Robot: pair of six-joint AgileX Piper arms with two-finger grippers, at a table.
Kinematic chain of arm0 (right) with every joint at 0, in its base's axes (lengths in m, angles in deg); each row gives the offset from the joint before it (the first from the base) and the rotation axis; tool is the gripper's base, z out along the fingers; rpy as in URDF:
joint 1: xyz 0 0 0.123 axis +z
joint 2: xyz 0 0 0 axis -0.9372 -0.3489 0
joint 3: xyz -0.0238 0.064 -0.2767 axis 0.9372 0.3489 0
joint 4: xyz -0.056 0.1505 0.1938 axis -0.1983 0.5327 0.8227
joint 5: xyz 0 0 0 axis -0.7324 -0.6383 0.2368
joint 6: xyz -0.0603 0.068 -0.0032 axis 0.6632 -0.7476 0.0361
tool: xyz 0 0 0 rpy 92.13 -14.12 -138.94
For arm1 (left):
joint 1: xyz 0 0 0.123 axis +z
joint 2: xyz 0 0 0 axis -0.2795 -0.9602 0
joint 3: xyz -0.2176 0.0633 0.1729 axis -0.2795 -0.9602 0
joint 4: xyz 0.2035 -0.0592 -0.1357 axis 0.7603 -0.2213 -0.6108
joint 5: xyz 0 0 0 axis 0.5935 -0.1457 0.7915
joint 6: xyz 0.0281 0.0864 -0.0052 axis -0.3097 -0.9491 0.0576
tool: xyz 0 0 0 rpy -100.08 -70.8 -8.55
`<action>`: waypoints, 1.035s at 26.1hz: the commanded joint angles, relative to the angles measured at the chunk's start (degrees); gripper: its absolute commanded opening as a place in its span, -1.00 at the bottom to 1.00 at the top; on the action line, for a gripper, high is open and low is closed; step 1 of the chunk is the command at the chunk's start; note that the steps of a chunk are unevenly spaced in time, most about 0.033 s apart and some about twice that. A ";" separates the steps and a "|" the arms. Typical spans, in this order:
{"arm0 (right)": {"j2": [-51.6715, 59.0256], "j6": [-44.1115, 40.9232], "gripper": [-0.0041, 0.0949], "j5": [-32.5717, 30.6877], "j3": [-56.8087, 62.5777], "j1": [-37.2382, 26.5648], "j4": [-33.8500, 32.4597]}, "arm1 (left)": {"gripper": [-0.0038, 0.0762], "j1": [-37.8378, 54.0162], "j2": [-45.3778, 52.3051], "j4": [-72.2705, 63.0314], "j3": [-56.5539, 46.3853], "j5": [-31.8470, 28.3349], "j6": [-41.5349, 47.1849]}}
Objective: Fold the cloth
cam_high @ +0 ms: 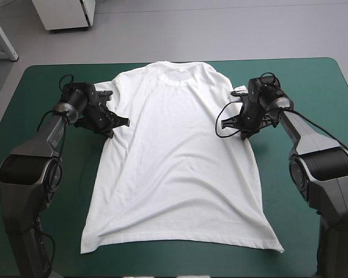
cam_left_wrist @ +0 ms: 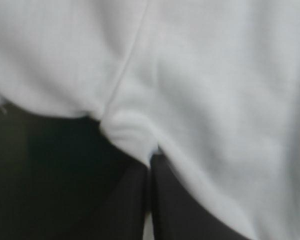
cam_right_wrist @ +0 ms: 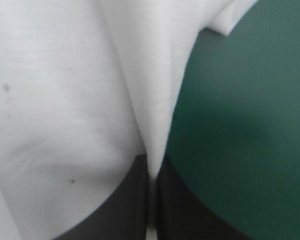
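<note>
The white T-shirt (cam_high: 177,162) lies spread flat on the teal-green table, collar toward the far edge and hem toward the near edge. My left gripper (cam_high: 117,123) is at the shirt's left side just below the sleeve, shut on a pinch of the T-shirt (cam_left_wrist: 135,132). My right gripper (cam_high: 231,123) is at the right side below the other sleeve, shut on a raised fold of the T-shirt (cam_right_wrist: 155,120). In both wrist views the black fingers meet at the middle with white fabric between them. The right sleeve's edge (cam_right_wrist: 225,22) shows beyond the fold.
Bare teal-green cover (cam_high: 40,92) lies to the left and right of the shirt (cam_high: 325,92) and along the near edge. The shirt's collar (cam_high: 180,74) lies close to the table's far edge.
</note>
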 commanded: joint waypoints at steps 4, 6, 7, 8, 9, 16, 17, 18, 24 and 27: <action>8.61 0.26 -0.96 -1.49 -9.07 0.03 1.17 | -0.93 -0.26 5.75 -3.01 10.36 1.71 -2.27; 11.01 0.26 -0.96 -1.49 -11.74 0.03 0.96 | -0.93 -0.26 7.01 -3.01 13.33 3.03 -2.73; 12.62 0.26 -0.96 -1.49 -13.46 0.03 0.79 | -0.93 -0.26 8.00 -3.01 15.60 3.72 -2.73; 13.65 0.26 -0.96 -1.49 -14.57 0.03 0.69 | -0.93 -0.26 8.89 -3.24 17.09 4.15 -2.73; 14.69 0.26 -0.96 -1.49 -15.62 0.03 0.48 | -0.93 -0.26 9.54 -3.50 18.57 4.68 -2.89; 22.28 0.26 -0.96 -1.49 -24.43 0.03 0.11 | -0.93 -0.26 15.22 -8.38 31.59 7.02 -4.92; 23.06 0.26 -0.96 -1.49 -25.36 0.03 0.11 | -0.93 -0.26 15.84 -8.42 33.11 7.29 -4.92; 23.97 0.26 -0.96 -1.49 -26.45 0.03 -0.02 | -0.93 -0.26 16.56 -8.42 34.99 7.34 -4.92; 30.97 0.26 -0.96 -1.39 -32.84 0.03 -1.35 | -0.93 -0.26 21.95 -12.35 46.08 8.06 -7.69; 33.41 0.81 -0.96 -0.79 -32.94 0.03 -1.35 | -0.93 -0.26 24.16 -13.01 46.20 7.76 -8.94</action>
